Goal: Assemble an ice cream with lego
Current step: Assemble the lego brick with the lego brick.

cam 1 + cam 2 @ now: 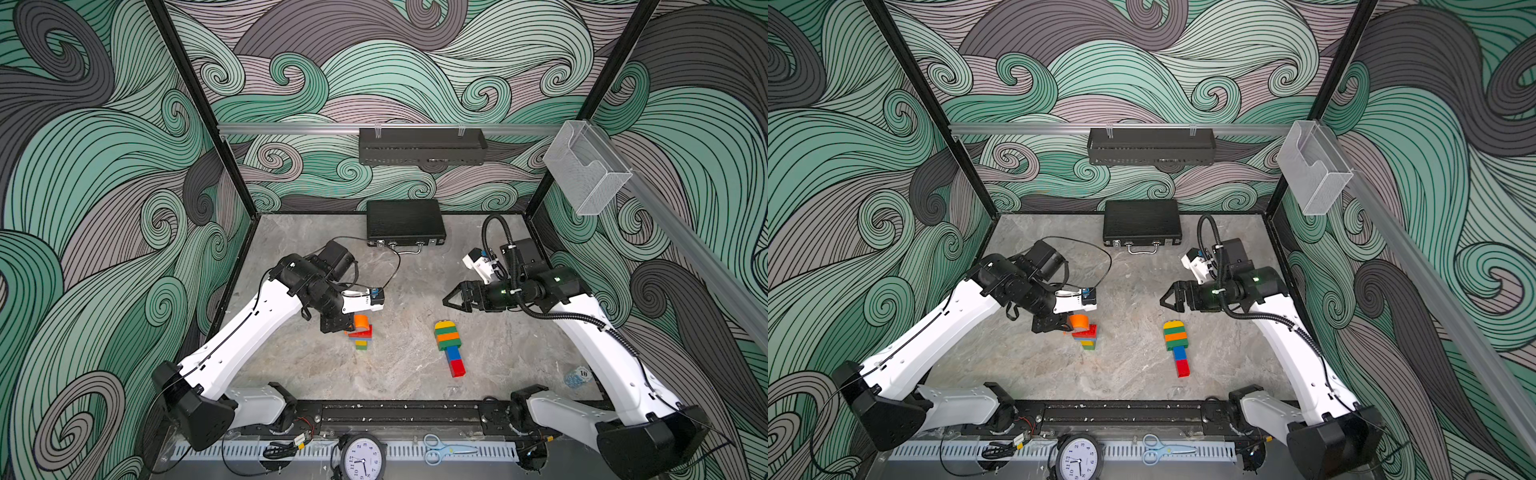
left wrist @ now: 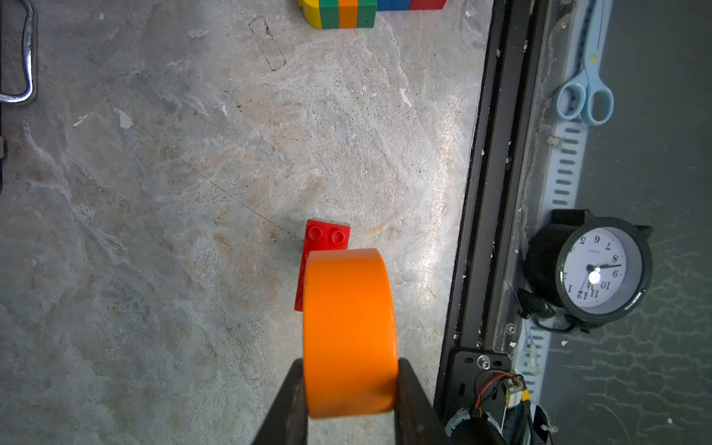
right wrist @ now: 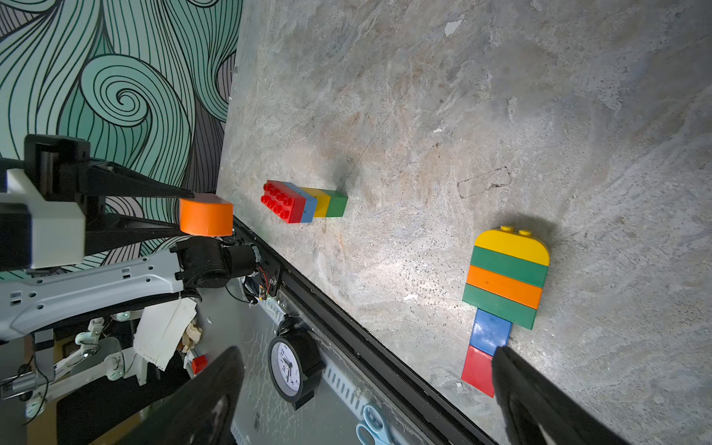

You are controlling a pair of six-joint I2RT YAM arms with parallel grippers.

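Orange half-round (image 2: 348, 331) pinched in left gripper (image 2: 350, 366) above red-topped stack (image 3: 304, 202); right gripper (image 3: 364, 350) spread wide, empty, hovering just beyond striped ice cream (image 1: 448, 345) lying flat, right.

Left gripper (image 2: 350, 370) is pinching the orange half-round piece (image 2: 348, 327), which covers most of a red studded brick (image 2: 327, 237) topping a stack on the marble-look table (image 2: 192, 192).

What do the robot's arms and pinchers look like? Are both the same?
Nearly. The left arm and right arm have white shells with black joints. The left gripper and right gripper have thin black triangle-shaped fingers. Only the right arm shows a ribbed black hose and a green light; the left has a thin black cable.
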